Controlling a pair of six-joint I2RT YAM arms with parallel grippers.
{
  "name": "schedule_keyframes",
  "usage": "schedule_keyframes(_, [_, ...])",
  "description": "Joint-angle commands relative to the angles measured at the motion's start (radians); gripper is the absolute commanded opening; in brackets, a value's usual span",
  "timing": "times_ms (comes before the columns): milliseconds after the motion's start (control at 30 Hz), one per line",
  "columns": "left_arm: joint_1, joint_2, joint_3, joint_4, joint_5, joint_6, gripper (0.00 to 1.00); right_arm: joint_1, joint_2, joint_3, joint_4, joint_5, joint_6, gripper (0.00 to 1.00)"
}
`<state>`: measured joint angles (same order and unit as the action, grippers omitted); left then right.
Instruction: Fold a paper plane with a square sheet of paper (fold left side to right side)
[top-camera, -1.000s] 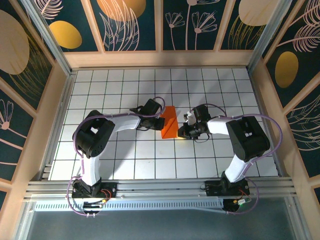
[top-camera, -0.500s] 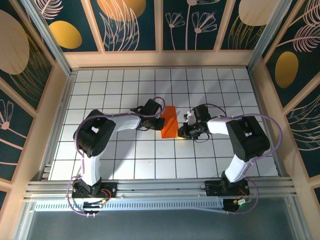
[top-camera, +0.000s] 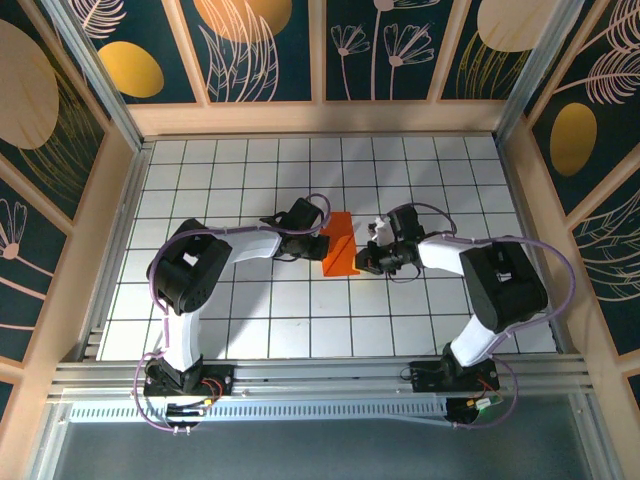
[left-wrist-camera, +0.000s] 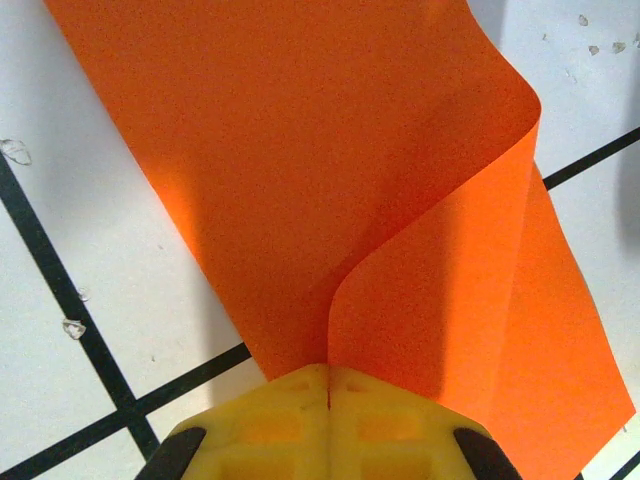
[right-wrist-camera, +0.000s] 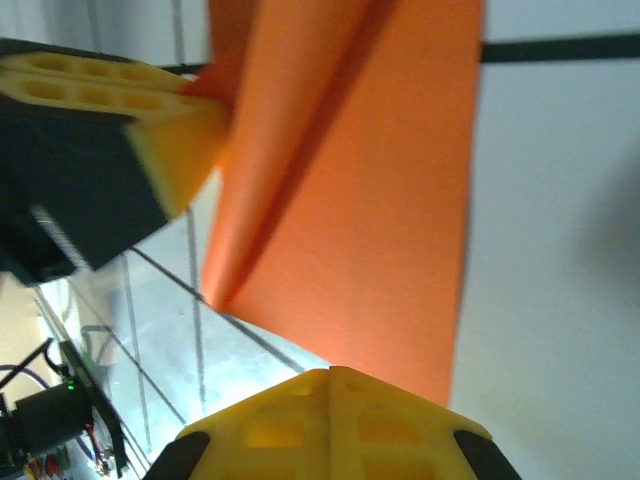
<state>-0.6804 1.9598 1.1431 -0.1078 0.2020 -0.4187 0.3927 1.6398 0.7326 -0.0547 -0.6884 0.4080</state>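
The square sheet of paper (top-camera: 338, 245) is bright orange and lies folded over itself into a narrow slanted strip at the middle of the white grid table. In the left wrist view one layer of the paper (left-wrist-camera: 300, 150) curls up as a flap, and its edge runs straight into the seam of my left gripper (left-wrist-camera: 328, 372), which is shut on it. From above, that left gripper (top-camera: 321, 240) meets the strip's left edge. My right gripper (top-camera: 364, 262) is at the strip's lower right corner. Its jaws (right-wrist-camera: 330, 372) are shut, tips at the paper's (right-wrist-camera: 370, 200) near edge, nothing visible between them.
The tiled table (top-camera: 250, 320) is boxed in by wooden walls (top-camera: 320, 118) at the back and both sides. A metal rail (top-camera: 320, 378) with the arm bases runs along the near edge. The left gripper's yellow finger (right-wrist-camera: 170, 140) stands close across the paper from the right gripper.
The right arm's elbow has swung a little to the right and its wrist has edged up toward the paper. The left arm and the paper have stayed where they were.
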Motion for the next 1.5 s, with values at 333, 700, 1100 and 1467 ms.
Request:
schedule_keyframes(333, [0.006, 0.039, -0.005, -0.015, 0.008, 0.014, 0.0, 0.049, 0.075, 0.083, 0.198, -0.033, 0.148, 0.0])
schedule_keyframes(700, [0.007, 0.044, 0.0, -0.015, 0.011, 0.016, 0.0, 0.078, 0.169, 0.15, 0.181, -0.001, 0.132, 0.0])
schedule_keyframes(1100, [0.006, 0.042, 0.001, -0.016, 0.011, 0.015, 0.05, 0.08, 0.211, 0.161, 0.125, 0.066, 0.101, 0.0])
schedule_keyframes(1467, [0.007, 0.042, 0.006, -0.018, 0.013, 0.015, 0.06, 0.08, 0.176, 0.158, 0.138, 0.041, 0.097, 0.0])
